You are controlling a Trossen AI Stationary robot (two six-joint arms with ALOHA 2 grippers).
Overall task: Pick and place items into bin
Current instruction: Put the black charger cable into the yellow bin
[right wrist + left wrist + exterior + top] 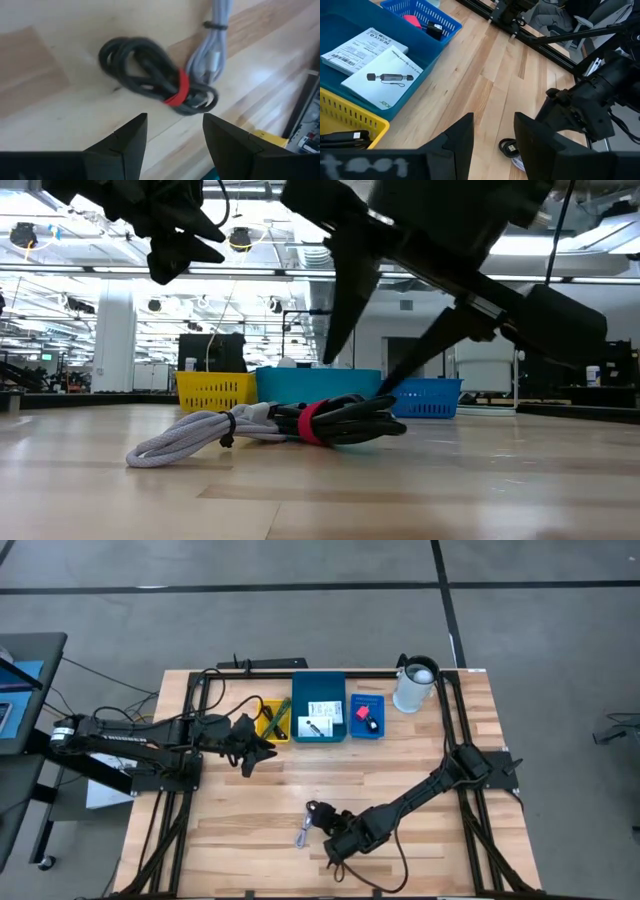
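**Right claw lined up on the cable bundles; the pick is not yet made**

Start at the left. Your left claw (262, 748) hangs above the table (420, 755) just in front of the yellow bin (268, 723), its fingers apart and holding nothing. Treat that arm as waiting.

Moving right along the far edge, the teal bin (320, 692) already holds two white cards (364, 62), and the small blue bin (367, 703) holds a pink-red piece (362, 713) and a small black object (372, 725). A white jug (415, 685) stands beside them.

What is left lies near the front of the table: a black cable bundle (145, 70) with a red tie, touching a grey cable bundle (212, 47). Your right claw (172, 132) hovers just over the black one, fingers spread and empty.

So you are at the approach step of a pick, as I judge it. The next move calls for lowering the right claw so the fingers straddle the black coil near the red tie, then closing. Watch that the grey bundle is not dragged along, since the two lie against each other.
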